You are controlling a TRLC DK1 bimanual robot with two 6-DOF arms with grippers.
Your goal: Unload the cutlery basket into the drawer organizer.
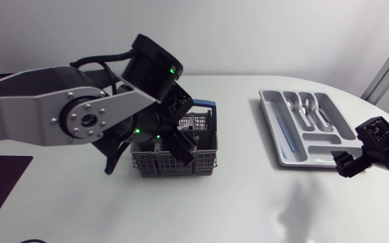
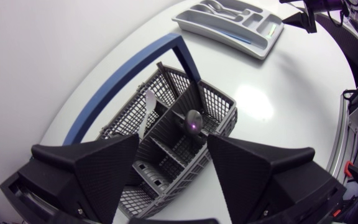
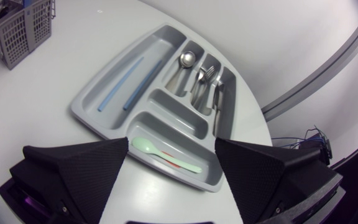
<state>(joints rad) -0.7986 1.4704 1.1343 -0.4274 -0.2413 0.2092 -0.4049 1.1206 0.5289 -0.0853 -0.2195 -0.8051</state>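
White and round-edged, the bench (image 1: 201, 209) carries only two things of the task, well apart from each other. The left arm (image 1: 39, 108) comes in over the bench's left edge and hangs above the middle. The right arm (image 1: 387, 145) sits low at the right edge.

The drawer organizer (image 1: 318, 140) lies near the far right corner, its long side running from the far edge toward the near one. It already holds metal spoons and forks, two blue sticks, and a green spoon (image 3: 160, 151) in the end compartment nearest the right jaws. The right jaws are spread wide and grip nothing.

The cutlery basket (image 1: 171, 165), grey mesh with a blue handle, stands near the middle of the bench, directly under the left jaws. These are also wide apart and empty.

One white utensil (image 2: 146, 112) stands in a basket compartment on the blue handle's side. Its long axis is close to upright and it leans on a divider. It lies ahead of the left jaws, closer to one finger than to the other.

The left arm is plainly the nearer one. My judgement is that its jaws must shift sideways to centre on the shaft, then go straight down. The mesh walls and dividers leave little room on either side.
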